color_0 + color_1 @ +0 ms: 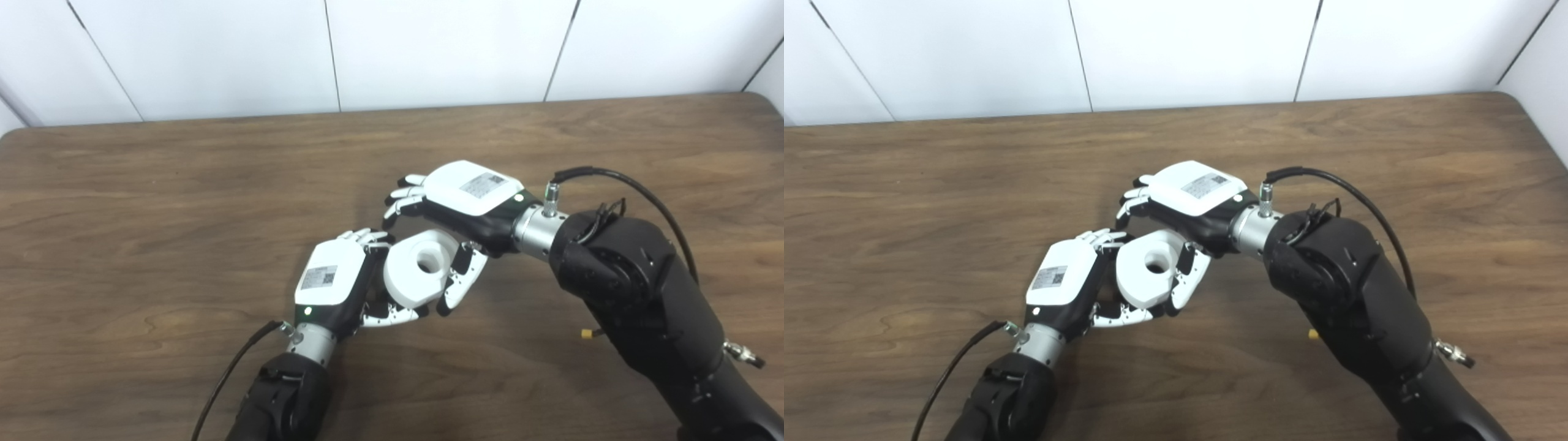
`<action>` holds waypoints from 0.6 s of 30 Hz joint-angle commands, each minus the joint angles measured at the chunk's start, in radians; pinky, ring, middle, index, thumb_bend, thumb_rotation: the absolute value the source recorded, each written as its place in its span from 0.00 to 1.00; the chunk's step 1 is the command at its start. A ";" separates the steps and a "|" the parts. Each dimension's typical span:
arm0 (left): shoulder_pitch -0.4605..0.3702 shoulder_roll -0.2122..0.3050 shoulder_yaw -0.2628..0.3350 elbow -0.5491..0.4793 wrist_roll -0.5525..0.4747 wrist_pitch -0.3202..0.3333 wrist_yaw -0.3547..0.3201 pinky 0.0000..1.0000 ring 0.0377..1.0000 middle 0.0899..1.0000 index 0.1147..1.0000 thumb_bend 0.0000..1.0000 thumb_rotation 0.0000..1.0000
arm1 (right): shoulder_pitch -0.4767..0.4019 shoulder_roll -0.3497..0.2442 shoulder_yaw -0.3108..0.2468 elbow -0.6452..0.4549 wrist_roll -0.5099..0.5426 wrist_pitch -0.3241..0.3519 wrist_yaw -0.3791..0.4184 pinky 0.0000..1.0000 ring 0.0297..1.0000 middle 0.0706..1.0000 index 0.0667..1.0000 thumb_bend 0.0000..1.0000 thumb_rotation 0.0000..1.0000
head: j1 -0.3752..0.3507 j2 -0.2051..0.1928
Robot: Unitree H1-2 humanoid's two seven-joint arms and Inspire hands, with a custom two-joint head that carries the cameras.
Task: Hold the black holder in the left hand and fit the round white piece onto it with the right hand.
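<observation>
Above the counter (184,202), my left hand (327,278) and right hand (456,202) both grasp the round white piece (419,266); no black holder is in sight.

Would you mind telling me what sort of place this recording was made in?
Probably a robot lab or test bench: a bare wooden table against plain white wall panels, with only the left hand and right hand around a round white piece.

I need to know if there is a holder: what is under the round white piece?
Under the round white piece, only the left hand and its fingers show. The right hand touches its side. No black holder is in sight.
</observation>
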 commanded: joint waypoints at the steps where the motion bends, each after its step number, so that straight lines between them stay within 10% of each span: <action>1: 0.024 0.004 -0.019 0.048 0.008 0.035 -0.080 0.86 0.86 0.79 0.42 0.52 0.05 | -0.031 -0.013 -0.015 -0.021 0.004 -0.021 -0.008 0.94 1.00 0.94 0.87 0.96 0.35 | 0.001 0.001; 18: 0.021 0.010 -0.016 0.060 -0.003 0.022 -0.068 0.86 0.86 0.79 0.42 0.52 0.05 | -0.031 -0.008 -0.040 -0.029 0.019 -0.023 -0.021 0.96 1.00 1.00 0.93 1.00 0.40 | -0.008 -0.010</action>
